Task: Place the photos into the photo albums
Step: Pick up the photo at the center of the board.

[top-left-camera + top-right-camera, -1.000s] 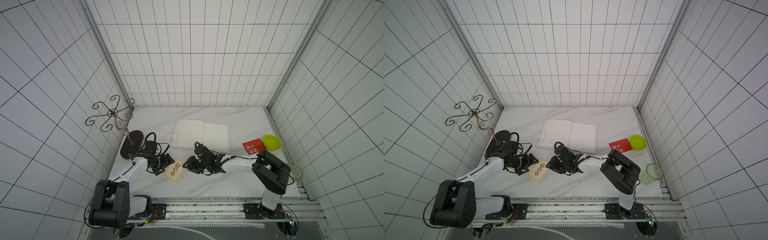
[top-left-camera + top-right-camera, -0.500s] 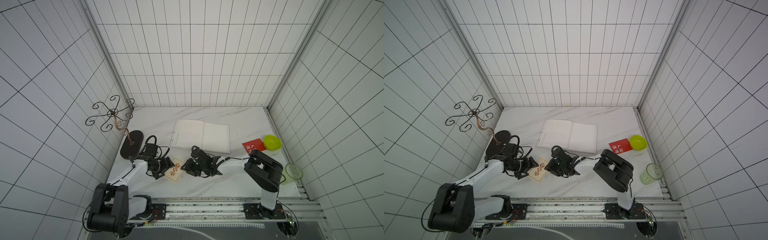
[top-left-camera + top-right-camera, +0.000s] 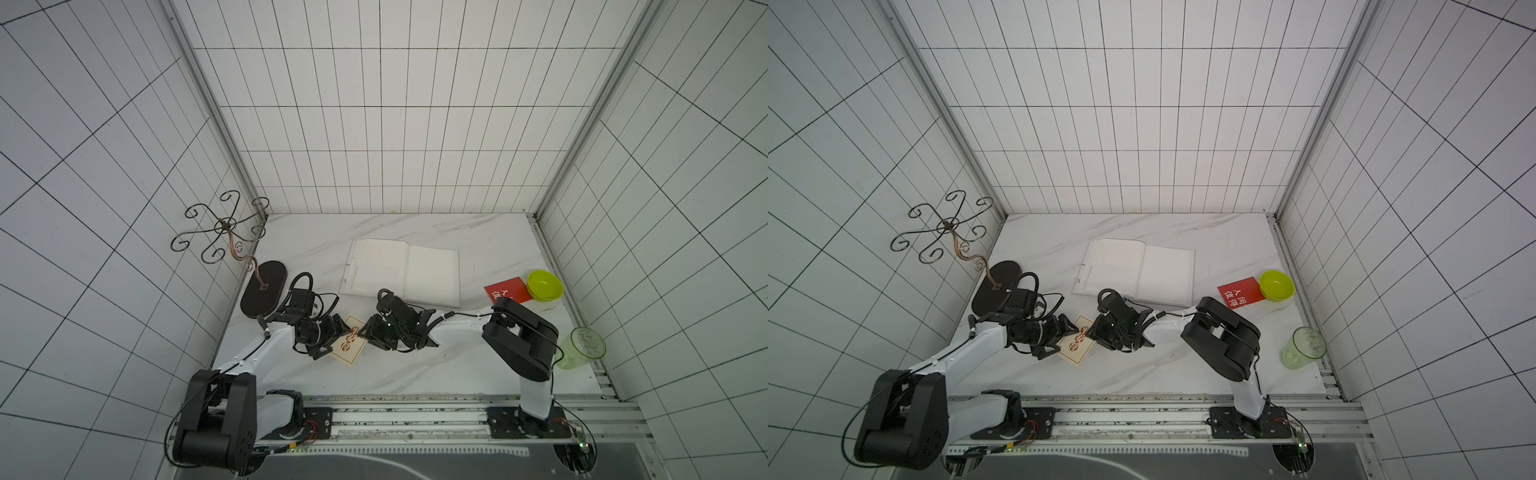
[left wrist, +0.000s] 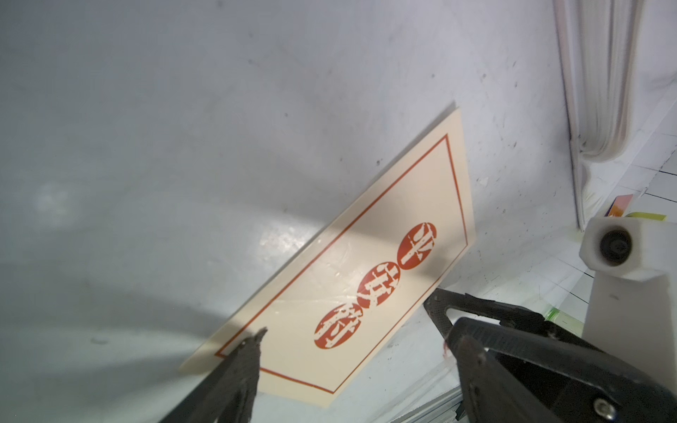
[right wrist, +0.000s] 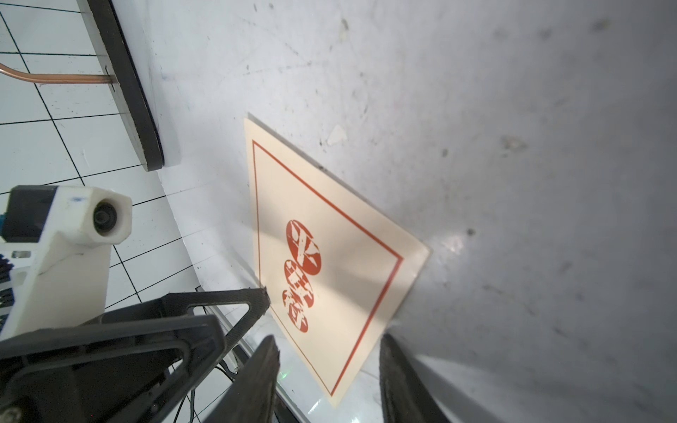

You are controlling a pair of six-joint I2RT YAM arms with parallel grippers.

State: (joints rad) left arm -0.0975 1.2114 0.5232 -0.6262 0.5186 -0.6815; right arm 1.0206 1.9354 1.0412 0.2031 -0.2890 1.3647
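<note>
In a top view, the album [image 3: 403,270] lies in the middle of the tabletop [image 3: 415,370]. Below it in the frame lies a card [image 3: 352,351], between the left claw [image 3: 337,338] and the right claw [image 3: 368,336]. At the right, a second card [image 3: 505,291] lies just beside a bowl [image 3: 544,285]. A cup [image 3: 582,347] stands at lower right, and a stand [image 3: 264,296] at the left edge.

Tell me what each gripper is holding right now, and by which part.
Nothing is held. The cream card lies flat on the table; the left gripper and right gripper both stand open at its opposite ends.
</note>
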